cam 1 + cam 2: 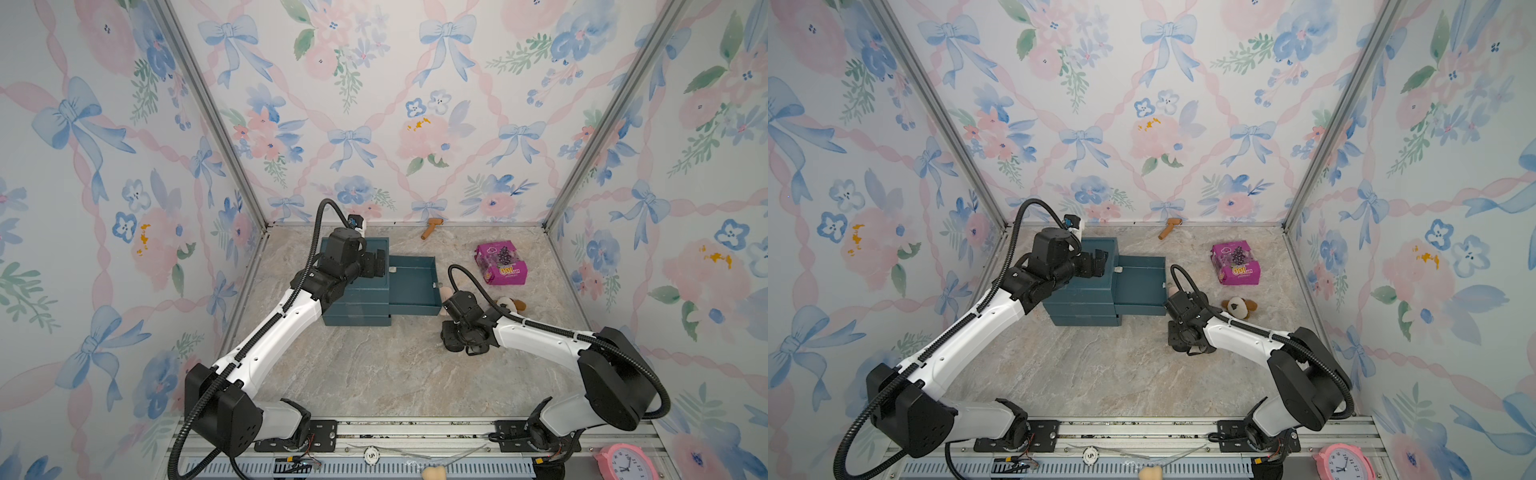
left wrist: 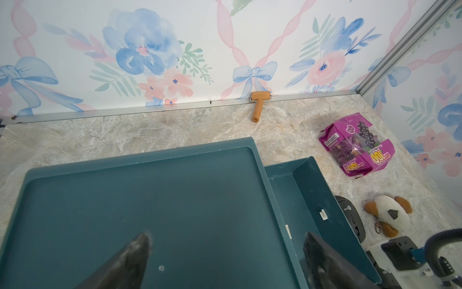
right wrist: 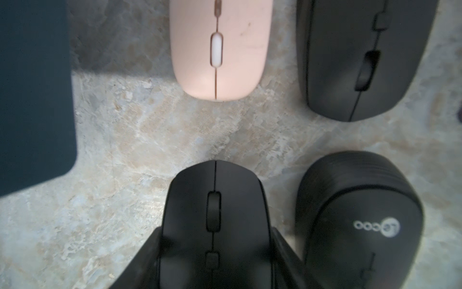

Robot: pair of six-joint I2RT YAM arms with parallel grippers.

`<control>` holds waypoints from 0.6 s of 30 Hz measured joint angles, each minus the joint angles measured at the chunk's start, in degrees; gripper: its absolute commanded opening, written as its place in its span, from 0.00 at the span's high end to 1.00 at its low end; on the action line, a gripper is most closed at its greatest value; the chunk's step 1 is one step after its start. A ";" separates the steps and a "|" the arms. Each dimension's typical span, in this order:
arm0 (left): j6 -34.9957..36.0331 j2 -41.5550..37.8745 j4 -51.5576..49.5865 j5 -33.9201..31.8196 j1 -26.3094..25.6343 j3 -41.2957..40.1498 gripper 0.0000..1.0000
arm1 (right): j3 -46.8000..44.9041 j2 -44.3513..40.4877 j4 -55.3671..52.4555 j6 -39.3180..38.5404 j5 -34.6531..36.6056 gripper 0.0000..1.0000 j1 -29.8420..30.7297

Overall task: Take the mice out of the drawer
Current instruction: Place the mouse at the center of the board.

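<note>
Our right hand (image 3: 215, 235) has its two fingers (image 3: 140, 270) pressed against the flanks of a black mouse (image 3: 215, 190), about half closed and gripping its rear half. The mouse sits low over the marble tabletop (image 3: 125, 140), but we cannot tell whether it touches. Three more mice lie on that tabletop close by. A pink mouse (image 3: 217, 50) lies ahead of the held one, nose to nose with a gap between them. A second black mouse (image 3: 362, 57) is just beside the pink one. A logo mouse (image 3: 360, 225), also black, lies just beside the held one. A corner of the teal drawer (image 3: 35, 100) shows at the edge of the right wrist view, apart from the mice.

In a top view the drawer (image 1: 411, 259) stands pulled out of the teal cabinet (image 1: 357, 299), and the right hand points down at the tabletop just beyond the drawer's front.

Our left hand (image 2: 227, 236) hovers over the cabinet top, fingers spread wide and holding nothing.

A brown-and-white plush (image 1: 513, 305), a purple packet (image 1: 500, 264) and a small wooden-handled roller (image 1: 432, 228) lie farther back on the tabletop.
</note>
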 measured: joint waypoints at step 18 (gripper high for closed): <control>-1.01 0.00 0.00 -0.85 0.00 0.00 0.02 | 1.07 4.17 2.23 -0.94 -1.38 0.35 -0.76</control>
